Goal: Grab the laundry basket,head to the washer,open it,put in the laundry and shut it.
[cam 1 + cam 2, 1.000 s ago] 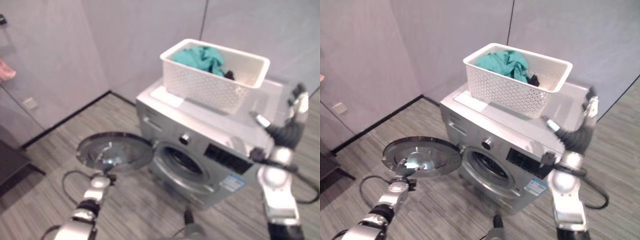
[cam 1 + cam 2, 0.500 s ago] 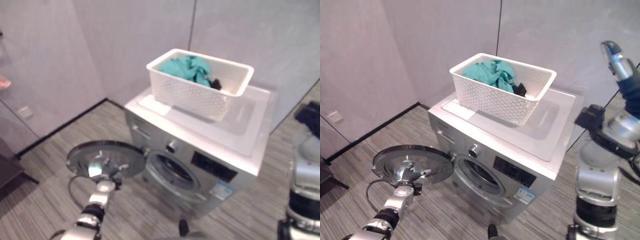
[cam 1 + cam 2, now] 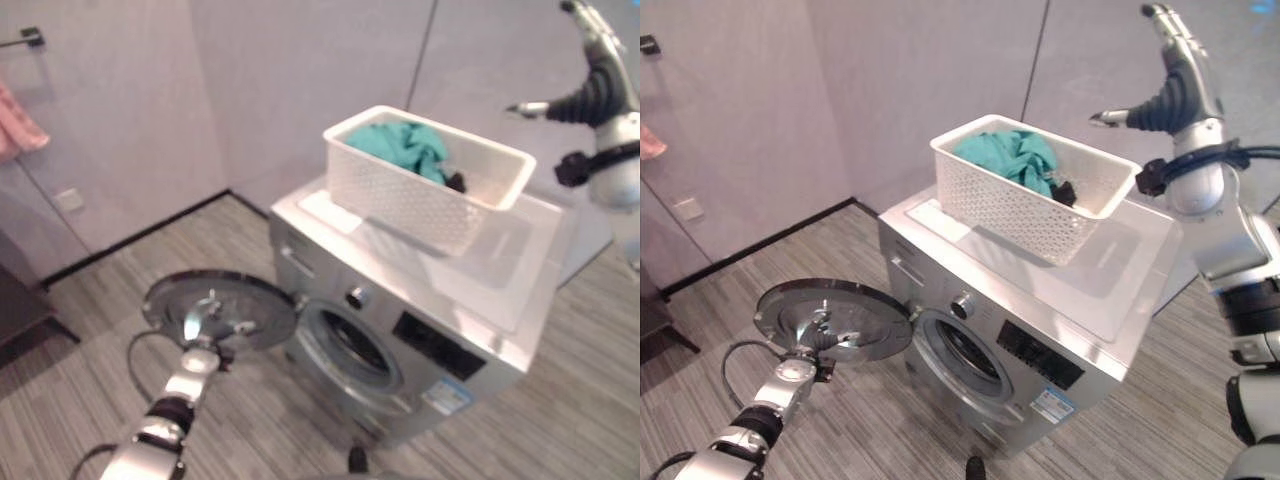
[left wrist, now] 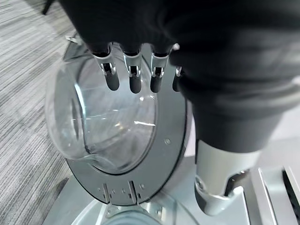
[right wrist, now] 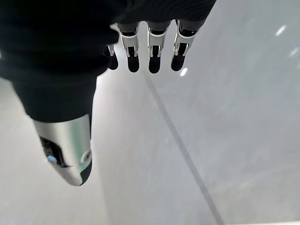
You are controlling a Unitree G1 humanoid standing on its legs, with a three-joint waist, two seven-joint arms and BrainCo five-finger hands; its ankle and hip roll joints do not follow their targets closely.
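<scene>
Laundry basket (image 3: 1040, 195) atop open washer (image 3: 1040, 330); left robot hand (image 4: 136, 70) and right robot hand (image 5: 145, 47) both released.

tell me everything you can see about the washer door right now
The washer door is round, with a dark grey metallic-looking rim and a clear bulging bowl of glass or plastic at its centre. It is swung wide open to the robot's left of the washer, hinged beside the open drum opening, its inner face turned toward the robot. The left hand is at the door's near edge; in the left wrist view its fingers are straight, over the bowl.
</scene>
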